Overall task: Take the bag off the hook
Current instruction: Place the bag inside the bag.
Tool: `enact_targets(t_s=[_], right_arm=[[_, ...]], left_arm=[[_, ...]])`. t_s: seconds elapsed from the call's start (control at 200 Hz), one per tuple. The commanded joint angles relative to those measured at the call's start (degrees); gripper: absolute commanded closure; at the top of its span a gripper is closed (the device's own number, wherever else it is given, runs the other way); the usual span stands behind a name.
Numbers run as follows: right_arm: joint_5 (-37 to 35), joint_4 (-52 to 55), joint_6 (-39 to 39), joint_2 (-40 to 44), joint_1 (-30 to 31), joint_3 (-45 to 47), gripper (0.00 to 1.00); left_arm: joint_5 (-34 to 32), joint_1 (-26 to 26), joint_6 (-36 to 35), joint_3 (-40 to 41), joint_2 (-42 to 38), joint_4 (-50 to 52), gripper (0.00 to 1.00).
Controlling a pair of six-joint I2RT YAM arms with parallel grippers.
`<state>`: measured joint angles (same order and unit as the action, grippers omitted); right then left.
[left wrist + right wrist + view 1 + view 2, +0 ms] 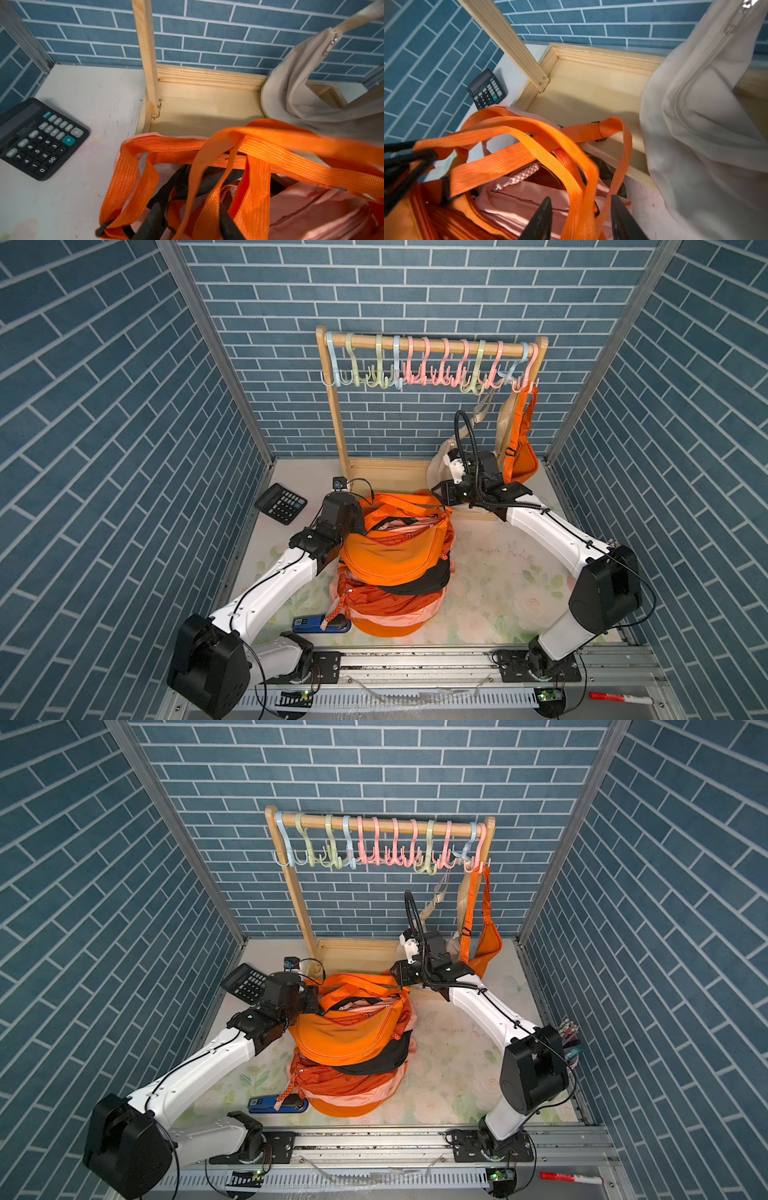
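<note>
An orange bag (390,556), the task's thing, was seen off the hooks (432,375), laid atop a pile (386,610) of bags at the middle of the counter (498,572). The left end effector (189,207) and the right end effector (581,198) were held low at the pile's far side, each with jaws apart and a loop of orange strap (517,133) lying loose between them.

It was judged that a finger could be snagged in that webbing as an arm was drawn back, and the bag dragged off the soft, slumping pile. The beige bag (695,124), just beside the right arm (540,526), could be knocked; it was hung with a second orange bag (525,456) at the right end of the rack (332,414).

The straps were flat, ribbed nylon webbing. The bags were thin, creased, crescent-shaped fabric; the beige one looked like matte canvas with a zip. The rack was pale wood, its hooks smooth pastel plastic. A hard black calculator (281,503) lay far left.
</note>
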<state>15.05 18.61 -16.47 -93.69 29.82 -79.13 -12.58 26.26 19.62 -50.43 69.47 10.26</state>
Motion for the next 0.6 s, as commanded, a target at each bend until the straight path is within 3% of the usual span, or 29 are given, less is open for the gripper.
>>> enact_targets(t_s=[0.0,0.135,0.195,0.29,0.32,0.595], right_arm=[[1.39,-2.00,-0.41,-0.92,-0.19,0.81,0.40],[1.43,-2.18,-0.66,-0.66,-0.20,0.91,0.31],[1.41,-2.09,-0.59,-0.43,-0.19,1.05,0.27],[1.31,-1.89,-0.34,0.51,-0.16,1.10,0.03],[1.26,-1.83,-0.27,0.87,-0.20,1.17,0.02],[0.62,-1.72,0.54,4.34,-0.22,1.84,0.01]], left_arm=[[0.27,-0.29,0.60,-0.52,0.55,-1.02,0.46],[0.47,-0.42,0.74,-1.60,1.19,-0.45,0.35],[0.54,-0.37,0.77,-2.03,0.85,-0.25,0.26],[0.06,-0.40,0.64,-2.78,-0.05,0.54,0.04],[-0.22,-0.39,0.52,-2.99,-0.44,0.78,0.01],[-1.83,-0.33,-1.54,-4.70,-5.33,3.40,0.01]])
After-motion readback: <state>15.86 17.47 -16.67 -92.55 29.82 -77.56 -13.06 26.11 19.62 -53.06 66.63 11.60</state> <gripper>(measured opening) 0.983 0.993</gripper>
